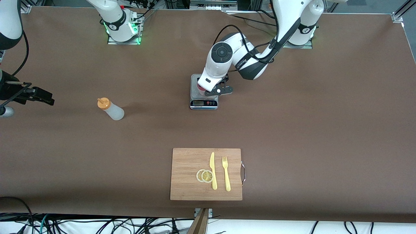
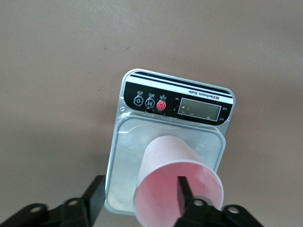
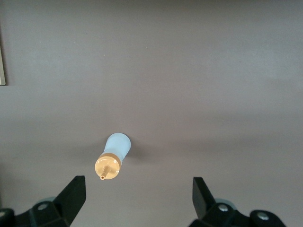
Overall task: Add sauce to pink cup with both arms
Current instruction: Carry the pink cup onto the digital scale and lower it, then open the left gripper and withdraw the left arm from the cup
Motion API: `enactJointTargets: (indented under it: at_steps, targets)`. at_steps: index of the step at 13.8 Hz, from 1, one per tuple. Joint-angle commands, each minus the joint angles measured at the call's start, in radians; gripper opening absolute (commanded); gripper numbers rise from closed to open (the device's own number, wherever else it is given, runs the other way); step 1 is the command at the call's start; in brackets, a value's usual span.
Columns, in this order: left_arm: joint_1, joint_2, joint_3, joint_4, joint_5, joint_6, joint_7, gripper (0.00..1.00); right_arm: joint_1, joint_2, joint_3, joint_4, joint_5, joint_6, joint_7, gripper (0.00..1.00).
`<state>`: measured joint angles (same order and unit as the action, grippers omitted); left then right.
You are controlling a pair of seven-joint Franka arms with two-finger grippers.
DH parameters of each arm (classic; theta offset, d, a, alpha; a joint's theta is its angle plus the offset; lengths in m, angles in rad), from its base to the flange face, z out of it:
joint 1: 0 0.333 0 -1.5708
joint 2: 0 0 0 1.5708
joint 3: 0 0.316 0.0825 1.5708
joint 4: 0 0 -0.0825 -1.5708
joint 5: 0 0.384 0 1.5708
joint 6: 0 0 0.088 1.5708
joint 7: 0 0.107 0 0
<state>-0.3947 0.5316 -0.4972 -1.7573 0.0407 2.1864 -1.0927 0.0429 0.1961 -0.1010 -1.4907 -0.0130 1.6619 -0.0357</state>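
Risk sits at the left gripper (image 2: 137,198): jaws parted, one finger inside the pink cup (image 2: 177,182) on the scale (image 2: 177,101) mid-table, so lifting could tip it. The right gripper (image 3: 137,198) hangs wide open over the sauce (image 1: 110,109) near the right arm's table edge.

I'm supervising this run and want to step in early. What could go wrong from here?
1. The left gripper straddles the pink cup's rim, one finger inside; pulling away could tip it off the scale.
2. The sauce bottle stands alone; the open right gripper above could knock it over.
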Motion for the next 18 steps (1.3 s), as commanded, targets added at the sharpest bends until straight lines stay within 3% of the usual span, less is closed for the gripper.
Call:
enactJointTargets:
  at_steps: [1,6,9,14,15,18]
  targets:
    - [0.008,-0.071,-0.001,0.092,0.013,-0.222,-0.013,1.0,0.005,0.02,0.001,0.001,-0.001,0.001,0.014,1.0]
    - [0.149,-0.142,0.008,0.243,0.024,-0.583,0.279,1.0,-0.014,0.037,0.0,-0.002,0.001,-0.008,0.011,1.0]
    - [0.29,-0.203,0.0,0.259,0.021,-0.623,0.392,1.0,-0.018,0.043,0.0,-0.002,0.002,-0.011,-0.067,1.0]
    - [0.52,-0.329,0.011,0.249,0.011,-0.692,0.782,1.0,-0.06,0.078,0.0,-0.011,0.002,-0.005,-0.428,1.0]
    - [0.527,-0.355,0.046,0.243,0.011,-0.698,0.859,1.0,-0.064,0.086,0.0,-0.011,0.004,-0.002,-0.482,1.0]
    - [0.409,-0.401,0.291,0.228,-0.002,-0.692,1.055,1.0,-0.075,0.111,0.0,-0.011,0.043,0.002,-0.626,1.0]
